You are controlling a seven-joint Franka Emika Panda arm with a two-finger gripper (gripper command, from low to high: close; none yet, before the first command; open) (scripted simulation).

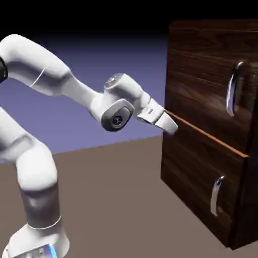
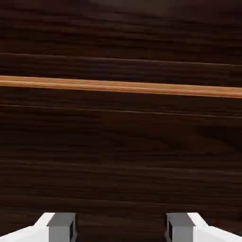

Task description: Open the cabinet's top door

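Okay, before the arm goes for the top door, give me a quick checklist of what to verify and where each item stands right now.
1. Hand open: ok, fingers stand apart with nothing between them.
2. Hand lined up with the top handle: not ok, it points at the orange strip between the doors, near the cabinet's left edge.
3. Top handle in the hand view: not ok, only wood grain and the strip show.
4. Top door shut: ok, it looks flush.
5. Hand clear of the cabinet front: cannot tell, it is very close.
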